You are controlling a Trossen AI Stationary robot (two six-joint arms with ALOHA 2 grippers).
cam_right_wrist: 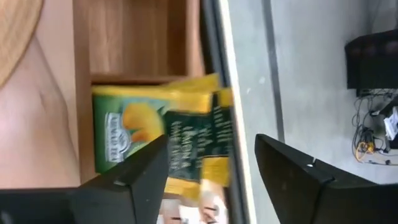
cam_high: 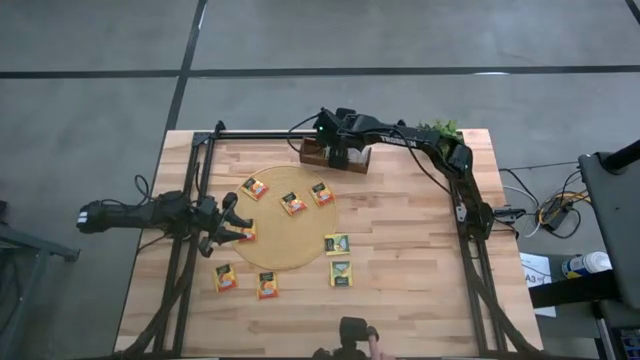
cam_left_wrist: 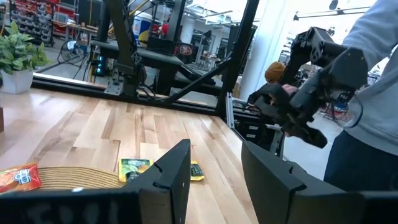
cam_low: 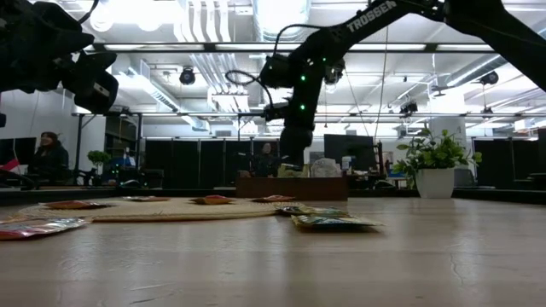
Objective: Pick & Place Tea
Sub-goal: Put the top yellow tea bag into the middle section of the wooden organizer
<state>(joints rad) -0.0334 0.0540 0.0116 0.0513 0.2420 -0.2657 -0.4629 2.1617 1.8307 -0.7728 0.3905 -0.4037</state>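
An open industrial lab: exposed ceiling ducts (cam_low: pixel 205 26), storage shelving (cam_left_wrist: pixel 28 15), concrete floor (cam_high: pixel 90 100).

On the table we count six orange tea sachets (cam_high: pixel 255 187), three green-yellow ones (cam_high: pixel 337 243), one round mat (cam_high: pixel 290 216), one wooden tray (cam_high: pixel 314 153), one potted plant (cam_high: pixel 440 130) and two arms.

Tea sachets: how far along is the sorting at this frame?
Done: green-yellow sachets lie in the wooden tray. In hand: nothing; the right gripper hangs open over that compartment, and the left gripper waits open by the mat. Left: about nine sachets, like the orange one, remain out.
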